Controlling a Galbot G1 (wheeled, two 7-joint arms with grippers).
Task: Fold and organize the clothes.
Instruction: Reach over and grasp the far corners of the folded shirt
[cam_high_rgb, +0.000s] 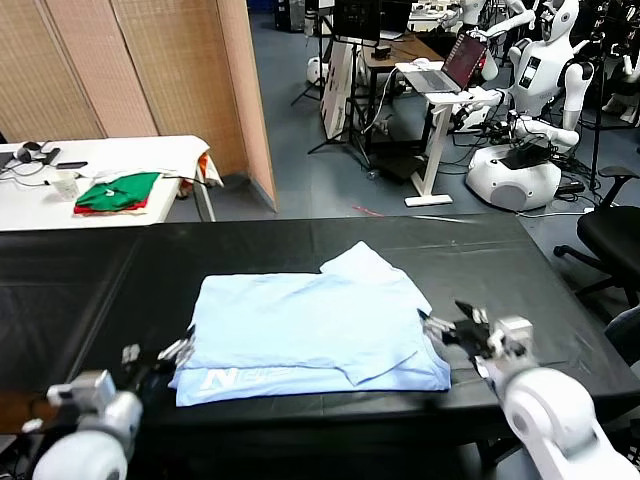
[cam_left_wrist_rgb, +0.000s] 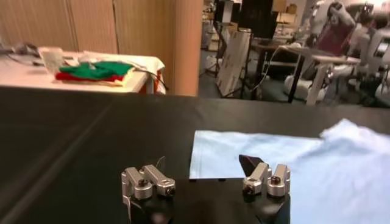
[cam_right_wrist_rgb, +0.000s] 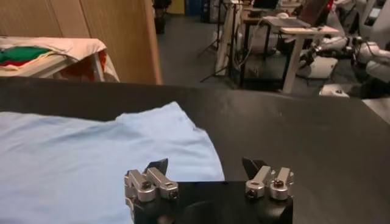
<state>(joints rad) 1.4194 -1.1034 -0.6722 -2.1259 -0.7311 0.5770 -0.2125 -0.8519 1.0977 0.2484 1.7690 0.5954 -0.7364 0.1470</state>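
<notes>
The clothes are one pale blue T-shirt (cam_high_rgb: 310, 325) lying flat and partly folded on the black table (cam_high_rgb: 90, 280). White lettering shows along its near left edge, and a sleeve sticks out toward the far side. My left gripper (cam_high_rgb: 160, 355) hovers open just off the shirt's near left corner. In the left wrist view the left gripper (cam_left_wrist_rgb: 204, 167) holds nothing, with the shirt (cam_left_wrist_rgb: 292, 161) ahead of it. My right gripper (cam_high_rgb: 455, 328) stands open at the shirt's right edge. Its wrist view shows the right gripper (cam_right_wrist_rgb: 206, 167) empty at the shirt's (cam_right_wrist_rgb: 91, 155) edge.
A white side table (cam_high_rgb: 40, 200) at the far left carries a green-and-red pile of folded clothes (cam_high_rgb: 118, 192). Beyond the black table are wooden screens, a laptop stand (cam_high_rgb: 440, 110) and other robots. An office chair (cam_high_rgb: 615, 235) stands to the right.
</notes>
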